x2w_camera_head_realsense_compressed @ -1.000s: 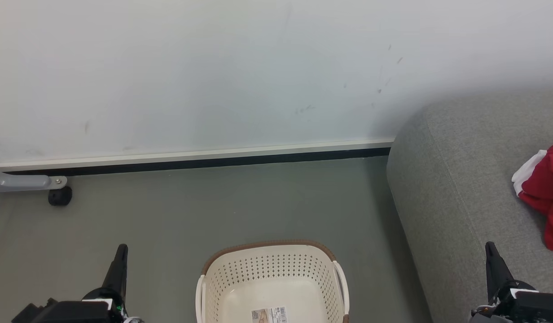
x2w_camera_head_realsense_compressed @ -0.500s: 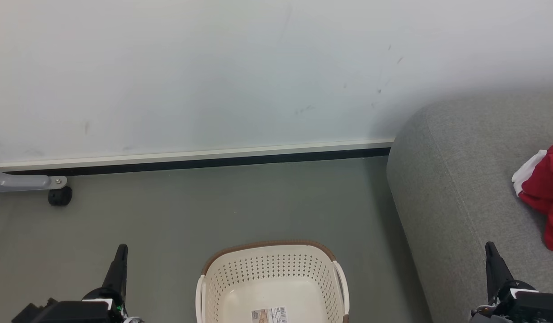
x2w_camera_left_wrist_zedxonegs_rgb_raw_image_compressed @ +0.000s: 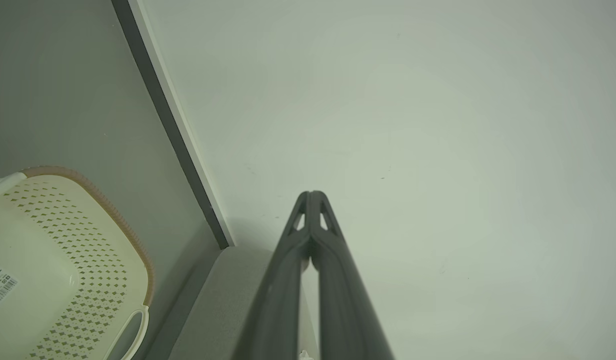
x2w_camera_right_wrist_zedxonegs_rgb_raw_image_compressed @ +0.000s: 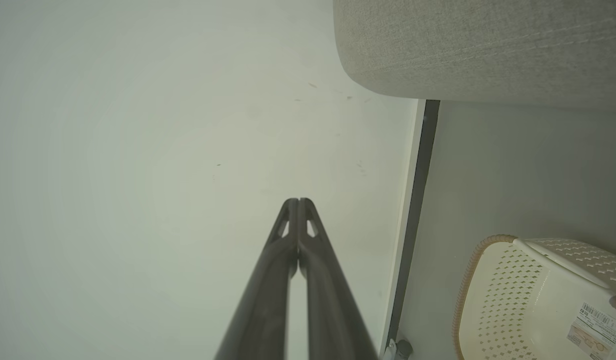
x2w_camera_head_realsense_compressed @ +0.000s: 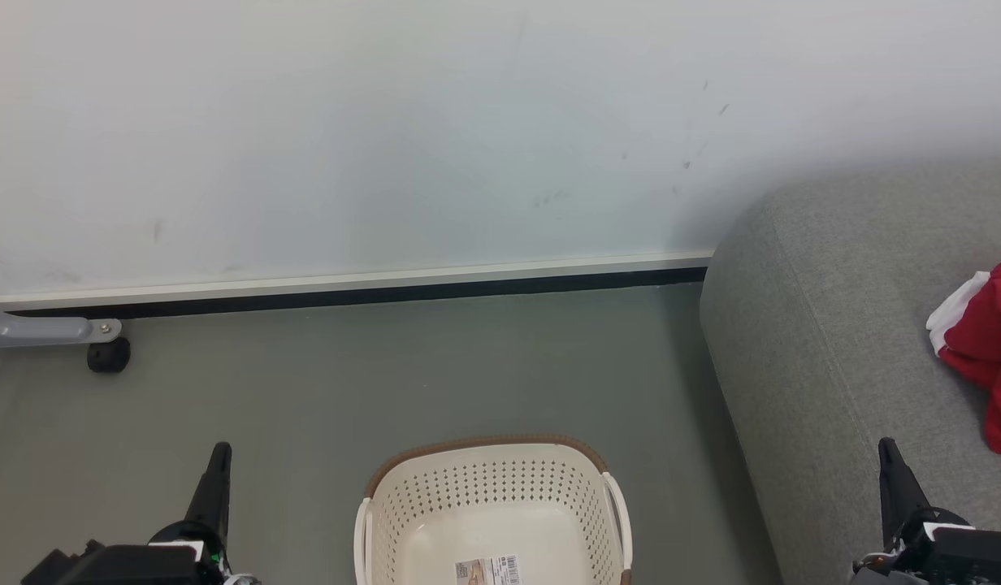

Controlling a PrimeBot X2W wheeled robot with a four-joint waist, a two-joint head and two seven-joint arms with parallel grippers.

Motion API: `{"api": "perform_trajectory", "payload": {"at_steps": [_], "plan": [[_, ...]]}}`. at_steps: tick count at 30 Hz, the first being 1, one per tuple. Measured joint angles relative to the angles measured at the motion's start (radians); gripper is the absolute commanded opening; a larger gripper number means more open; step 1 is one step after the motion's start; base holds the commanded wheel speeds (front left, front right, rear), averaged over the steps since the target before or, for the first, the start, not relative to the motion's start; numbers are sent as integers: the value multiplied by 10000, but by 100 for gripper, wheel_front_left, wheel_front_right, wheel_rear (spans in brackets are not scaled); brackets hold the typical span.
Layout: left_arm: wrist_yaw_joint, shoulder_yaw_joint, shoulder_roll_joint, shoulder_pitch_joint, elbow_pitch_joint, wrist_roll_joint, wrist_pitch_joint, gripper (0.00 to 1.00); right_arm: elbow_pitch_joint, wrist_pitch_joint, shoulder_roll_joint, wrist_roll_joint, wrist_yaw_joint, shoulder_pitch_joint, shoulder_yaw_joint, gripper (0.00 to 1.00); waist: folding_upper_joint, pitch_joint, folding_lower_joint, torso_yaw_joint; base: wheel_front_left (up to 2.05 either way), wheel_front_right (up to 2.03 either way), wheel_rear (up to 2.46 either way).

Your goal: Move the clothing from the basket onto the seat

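grey metal leg with black caster (x2w_camera_head_realsense_compressed: 109, 355): far left on the grey-green floor (x2w_camera_head_realsense_compressed: 435, 366), by the skirting. Roll the base that way and you could clip it.
left gripper (x2w_camera_head_realsense_compressed: 218, 455) (x2w_camera_left_wrist_zedxonegs_rgb_raw_image_compressed: 312, 196): two long dark fingers pressed together, nothing between them. It hangs over the floor just left of the basket. Swing it right at this height and you hit the basket; it's light plastic, so I'd expect it to slide.
cream-white perforated plastic laundry basket with brown rim (x2w_camera_head_realsense_compressed: 484, 445) (x2w_camera_left_wrist_zedxonegs_rgb_raw_image_compressed: 88, 260) (x2w_camera_right_wrist_zedxonegs_rgb_raw_image_compressed: 503, 300): upright on the floor, between the grippers. Inside is a barcode sticker (x2w_camera_head_realsense_compressed: 488, 570) on the bottom, and no fabric in the part you can see. The near edge is cut off in head view, so you could miss a piece tucked there. Check before calling it done.
large grey woven upholstered seat (x2w_camera_head_realsense_compressed: 834, 349) (x2w_camera_right_wrist_zedxonegs_rgb_raw_image_compressed: 463, 45): right of the basket and apart from it, rounded corner toward the wall.
right gripper (x2w_camera_head_realsense_compressed: 889, 455) (x2w_camera_right_wrist_zedxonegs_rgb_raw_image_compressed: 298, 202): fingers closed flat on each other, empty. It sits over the seat, near the clothing but not touching. Sweep it right and the tips could snag the cloth and drag it off.
bright red clothing with white trim (x2w_camera_head_realsense_compressed: 984, 341): bunched on the seat at the right edge of head view, partly out of frame. You can't confirm all of it rests on the cushion, and any overhang could slip to the floor. Task looks finished, on that proviso.
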Motion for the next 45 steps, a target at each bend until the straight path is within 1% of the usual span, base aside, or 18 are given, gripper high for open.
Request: {"api": "perform_trajectory", "payload": {"at_steps": [45], "plan": [[0,-2,0,-1,0,0,0,0,-2,0,2,10,0,-1,0,0,0,1,0,0,0,0,0]]}}
